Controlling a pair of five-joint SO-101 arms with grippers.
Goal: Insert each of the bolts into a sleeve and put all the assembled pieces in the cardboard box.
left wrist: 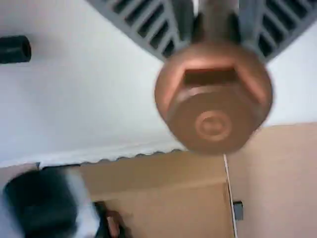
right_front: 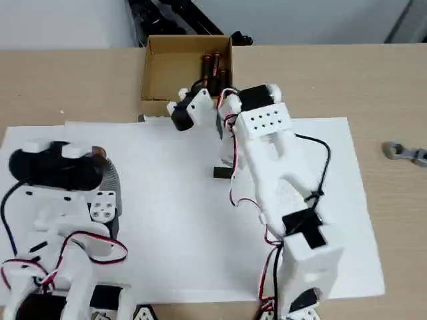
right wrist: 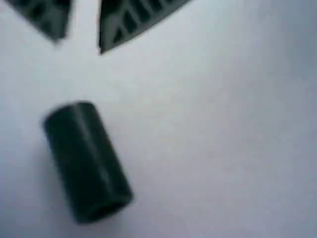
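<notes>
My left gripper (left wrist: 216, 22) is shut on a copper bolt (left wrist: 214, 96), whose head faces the camera between the grey fingers (left wrist: 143, 25). In the high view this bolt (right_front: 99, 153) sits at the left arm's tip over the white sheet. A black sleeve (right wrist: 86, 158) lies on its side on the sheet, just beyond my right gripper (right wrist: 81, 29), which is open with nothing between its fingertips (right wrist: 131, 22). From above, the sleeve (right_front: 223, 173) lies by the right arm. The cardboard box (right_front: 160, 67) at the back holds several bolt pieces (right_front: 215, 67).
A white paper sheet (right_front: 173, 220) covers the table's middle. A metal wrench (right_front: 402, 153) lies on the bare wood at the far right. The right arm's body (right_front: 280, 173) stretches across the sheet towards the box. The sleeve (left wrist: 14, 48) also lies far off in the left wrist view.
</notes>
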